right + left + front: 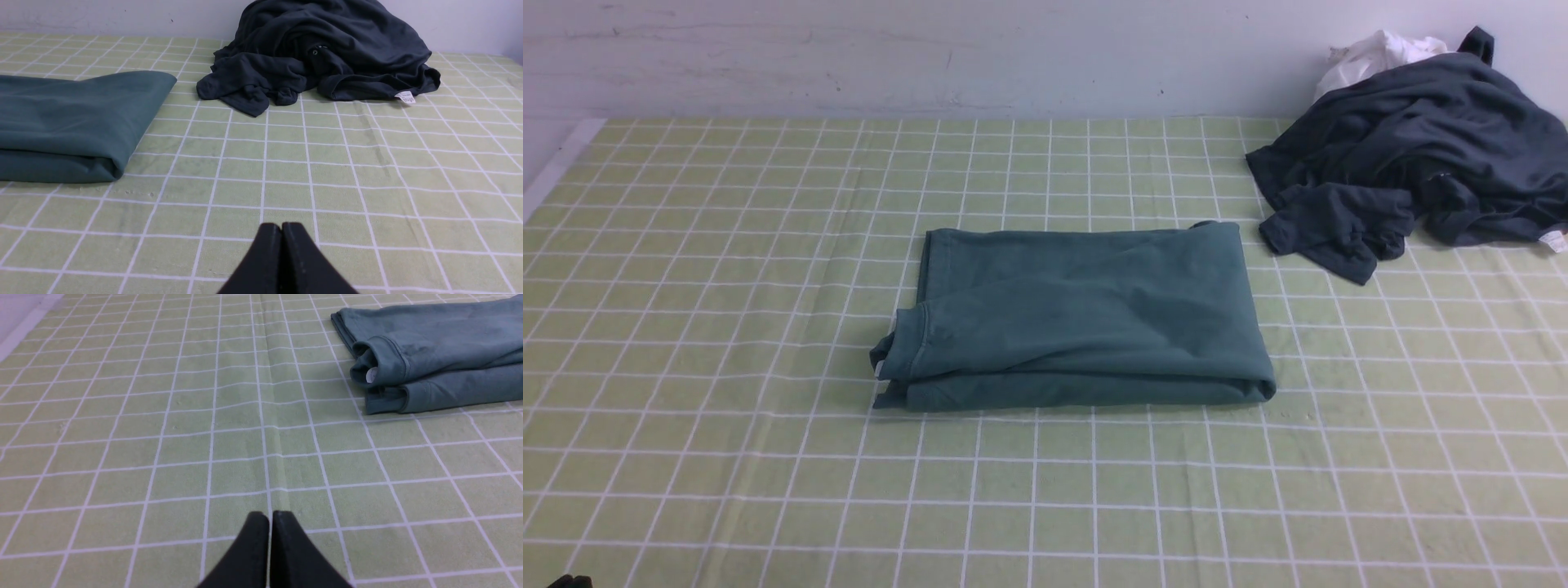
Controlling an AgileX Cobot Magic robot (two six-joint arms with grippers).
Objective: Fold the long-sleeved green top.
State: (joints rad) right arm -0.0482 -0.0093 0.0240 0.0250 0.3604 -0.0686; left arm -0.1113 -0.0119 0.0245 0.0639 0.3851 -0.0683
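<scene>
Though hidden from front, white tag (369,375) inside green top (1078,314)

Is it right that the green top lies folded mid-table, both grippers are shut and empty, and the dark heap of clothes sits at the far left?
Not quite. The dark heap of clothes sits at the far right, as the front view shows. The rest holds: the green top lies folded mid-table, and the left gripper and right gripper are shut and empty.
</scene>
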